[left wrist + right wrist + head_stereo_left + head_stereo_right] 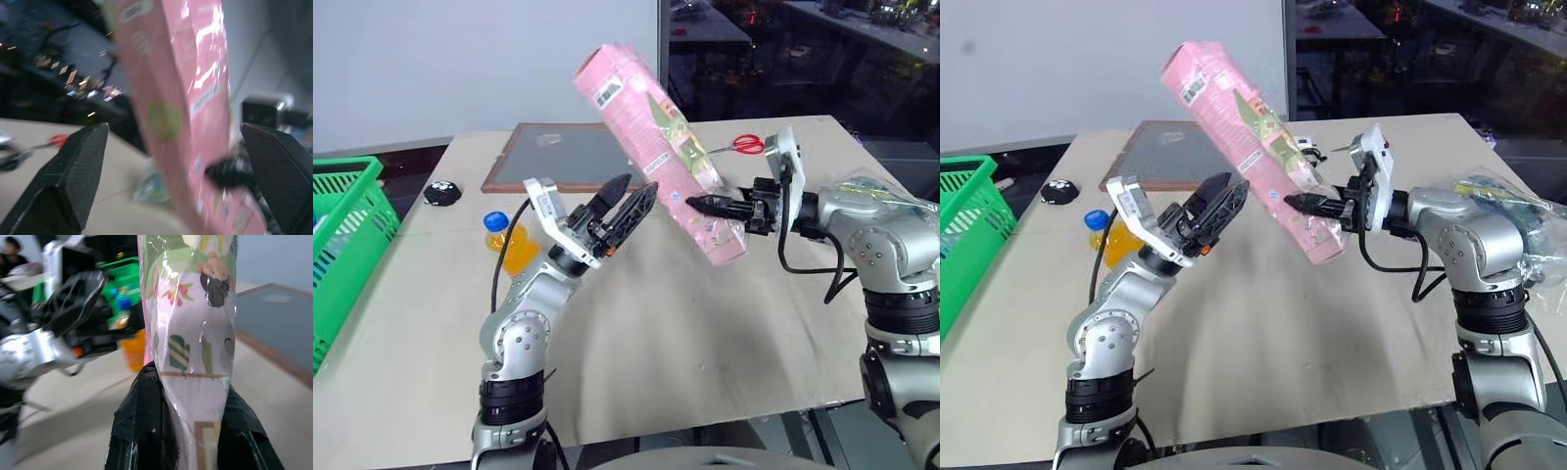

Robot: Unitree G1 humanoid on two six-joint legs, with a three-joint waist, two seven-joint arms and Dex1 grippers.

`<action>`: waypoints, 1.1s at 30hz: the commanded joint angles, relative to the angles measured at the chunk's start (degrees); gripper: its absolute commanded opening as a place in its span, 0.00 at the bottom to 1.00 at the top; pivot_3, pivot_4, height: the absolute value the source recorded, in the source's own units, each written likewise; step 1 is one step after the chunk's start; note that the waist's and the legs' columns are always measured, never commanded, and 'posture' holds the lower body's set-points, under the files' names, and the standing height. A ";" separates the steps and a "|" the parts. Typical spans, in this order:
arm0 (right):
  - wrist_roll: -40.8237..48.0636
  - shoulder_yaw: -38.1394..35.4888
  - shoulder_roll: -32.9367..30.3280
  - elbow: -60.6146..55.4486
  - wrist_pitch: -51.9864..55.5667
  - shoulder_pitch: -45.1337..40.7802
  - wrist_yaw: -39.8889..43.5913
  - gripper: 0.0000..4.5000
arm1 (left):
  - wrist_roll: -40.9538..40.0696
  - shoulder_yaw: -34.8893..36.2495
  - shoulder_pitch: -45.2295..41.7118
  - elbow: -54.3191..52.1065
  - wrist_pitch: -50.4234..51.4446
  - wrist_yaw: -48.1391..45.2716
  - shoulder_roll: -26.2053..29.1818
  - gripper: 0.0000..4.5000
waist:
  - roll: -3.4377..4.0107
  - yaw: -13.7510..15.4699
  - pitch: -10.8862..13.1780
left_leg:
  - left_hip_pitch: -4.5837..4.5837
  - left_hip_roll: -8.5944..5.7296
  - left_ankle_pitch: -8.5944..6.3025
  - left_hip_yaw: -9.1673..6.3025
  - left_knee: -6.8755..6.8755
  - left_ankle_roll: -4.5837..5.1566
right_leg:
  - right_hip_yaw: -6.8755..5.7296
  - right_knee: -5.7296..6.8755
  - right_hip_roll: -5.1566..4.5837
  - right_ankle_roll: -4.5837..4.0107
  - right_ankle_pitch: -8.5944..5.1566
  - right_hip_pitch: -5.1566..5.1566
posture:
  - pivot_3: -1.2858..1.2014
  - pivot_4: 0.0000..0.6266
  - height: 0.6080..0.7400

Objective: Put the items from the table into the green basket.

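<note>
Carton [656, 147] hangs tilted above my surface [705, 333], clamped in right end effector [705, 205]; left end effector [631, 201] gapes beside it.

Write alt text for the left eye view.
The right gripper holds a long pink carton tilted above the table, while the open left gripper reaches toward it. A green basket stands at the table's left.

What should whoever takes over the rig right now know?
Right hand: shut on the pink carton, holding it tilted above the table.
Left hand: open, beside the carton, not gripping.
Orange-drink bottle stands on the table near the green basket; plastic bag lies by the right arm.
Done: carton lifted.
Left: carton, bottle and bag into the basket.
</note>
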 commanded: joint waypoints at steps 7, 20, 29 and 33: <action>5.29 1.30 -2.31 -6.67 2.20 0.59 1.98 0.09 | -2.38 -0.65 -2.42 2.49 0.34 -3.84 -0.26 1.00 | 0.01 -0.68 0.01 | 0.01 0.02 0.00 -0.02 0.21 0.00 | -0.01 0.06 0.05 0.02 -0.01 0.06 | 0.53 0.00 1.00; 3.57 2.22 -4.16 -4.81 -0.16 2.03 3.44 0.94 | -3.14 -0.10 -2.65 3.26 0.68 -5.09 0.34 0.06 | 0.00 -1.43 0.01 | -0.08 0.01 0.00 -0.08 0.33 0.00 | -0.05 0.05 0.04 0.03 -0.01 0.07 | 0.53 0.00 1.00; -3.42 -6.20 -14.40 8.05 -10.67 6.89 4.63 1.00 | 14.43 -0.86 -14.20 8.04 -6.87 1.25 5.87 0.06 | -0.02 -0.72 0.03 | -0.19 -0.11 0.00 -0.22 0.53 0.01 | -0.15 -0.03 -0.03 0.03 0.00 0.16 | 0.52 0.00 1.00; -3.34 -9.22 -14.82 10.04 -13.92 7.01 4.99 1.00 | 24.13 -1.10 -20.64 14.79 -13.97 1.86 10.08 0.06 | -0.01 -1.41 0.03 | -0.07 -0.08 0.00 -0.23 0.47 0.00 | -0.15 0.00 0.01 0.03 0.00 0.22 | 0.52 0.00 1.00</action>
